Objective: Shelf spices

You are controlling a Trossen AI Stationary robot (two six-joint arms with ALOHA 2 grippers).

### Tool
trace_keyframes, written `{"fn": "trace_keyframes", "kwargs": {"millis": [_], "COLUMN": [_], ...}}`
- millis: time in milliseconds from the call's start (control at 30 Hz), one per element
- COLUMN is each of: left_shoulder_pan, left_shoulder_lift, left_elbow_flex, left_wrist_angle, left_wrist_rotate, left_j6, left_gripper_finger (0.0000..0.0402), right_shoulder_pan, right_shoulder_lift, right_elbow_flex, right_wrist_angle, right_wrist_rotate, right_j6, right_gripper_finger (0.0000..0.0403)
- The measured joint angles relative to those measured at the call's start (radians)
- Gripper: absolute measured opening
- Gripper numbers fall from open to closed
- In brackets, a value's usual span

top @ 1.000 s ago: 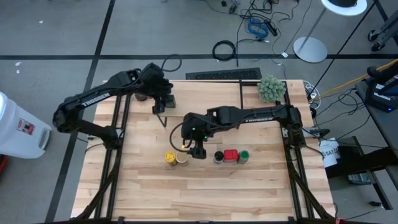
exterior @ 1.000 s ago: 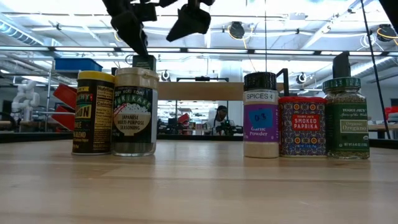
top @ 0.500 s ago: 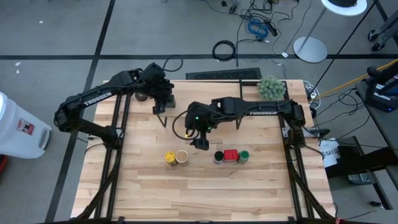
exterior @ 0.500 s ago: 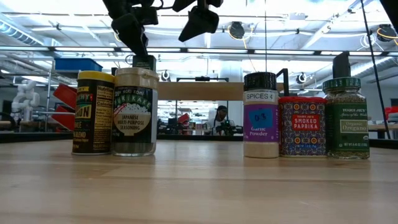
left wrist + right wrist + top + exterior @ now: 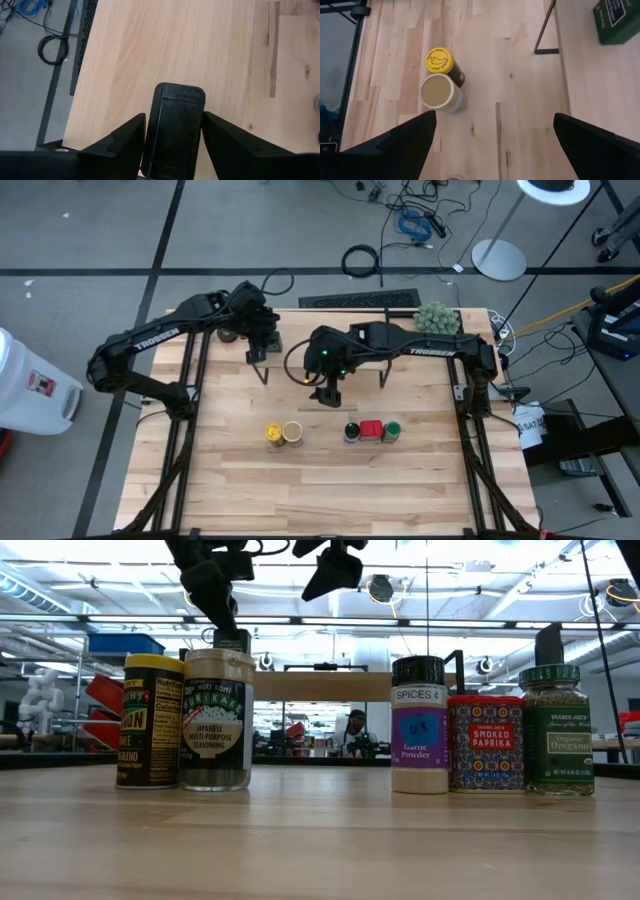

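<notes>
My left gripper is over the left end of the shelf, shut on the dark boxy tin. My right gripper hangs open above the table, just in front of the shelf, touching nothing. On the table stand the yellow-lidded jar and tan-lidded jar side by side. To their right stand the black-lidded jar, red square tin and green-lidded jar in a row. The right wrist view looks down on the yellow and tan lids. My left gripper has the dark boxy tin pinched between its two fingers, one on each long side of the tin. The fingers come from above, pointing down. The tin stays upright over the shelf's board; whether its base rests on it I cannot tell.
A fuzzy green plant ball sits at the shelf's right end. A small dark object lies by the table's far left edge. A black keyboard lies past the far edge. The near half of the table is bare wood.
My right gripper has risen and moved from above the tan-lidded jar toward the far edge, up to the shelf's front, staying open. The jars and tins on the table have not moved.
</notes>
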State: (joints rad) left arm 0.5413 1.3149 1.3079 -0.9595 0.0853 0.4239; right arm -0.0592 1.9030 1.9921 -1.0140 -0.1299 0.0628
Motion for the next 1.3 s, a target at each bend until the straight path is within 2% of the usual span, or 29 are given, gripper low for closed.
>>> {"fn": "trace_keyframes", "kwargs": {"millis": [300, 467, 567, 633, 733, 900, 1033, 1200, 1300], "left_shoulder_pan": [-0.038, -0.081, -0.133, -0.186, -0.289, -0.464, -0.585, -0.704, -0.751], "left_shoulder_lift": [-0.016, -0.024, -0.038, -0.054, -0.088, -0.119, -0.117, -0.117, -0.115], "left_elbow_flex": [0.065, 0.156, 0.237, 0.280, 0.284, 0.221, 0.109, -0.026, -0.081], "left_wrist_angle": [-0.003, -0.087, -0.180, -0.234, -0.296, -0.303, -0.278, -0.071, 0.030], "left_wrist_rotate": [0.000, -0.073, -0.085, -0.056, -0.039, -0.073, -0.109, -0.207, -0.214], "left_j6": [0.001, -0.011, -0.111, -0.206, -0.346, -0.552, -0.664, -0.885, -0.944], "left_gripper_finger": [0.0211, 0.0239, 0.0246, 0.0246, 0.0246, 0.0246, 0.0246, 0.0247, 0.0263], "right_shoulder_pan": [-0.001, -0.005, -0.014, -0.025, -0.043, -0.077, -0.099, -0.098, -0.088], "right_shoulder_lift": [0.000, -0.003, -0.019, -0.039, -0.076, -0.133, -0.149, -0.148, -0.148], "right_elbow_flex": [0.000, 0.000, -0.001, -0.001, -0.001, -0.001, -0.001, -0.001, -0.001], "right_wrist_angle": [-0.001, -0.012, -0.041, -0.065, -0.089, -0.081, -0.075, -0.085, -0.084], "right_wrist_rotate": [-0.001, -0.001, -0.002, -0.001, 0.000, 0.005, 0.004, -0.007, -0.007], "right_j6": [0.002, 0.004, 0.026, 0.042, 0.055, 0.052, 0.047, 0.077, 0.106], "right_gripper_finger": [0.0391, 0.0391, 0.0391, 0.0391, 0.0391, 0.0391, 0.0391, 0.0391, 0.0391]}}
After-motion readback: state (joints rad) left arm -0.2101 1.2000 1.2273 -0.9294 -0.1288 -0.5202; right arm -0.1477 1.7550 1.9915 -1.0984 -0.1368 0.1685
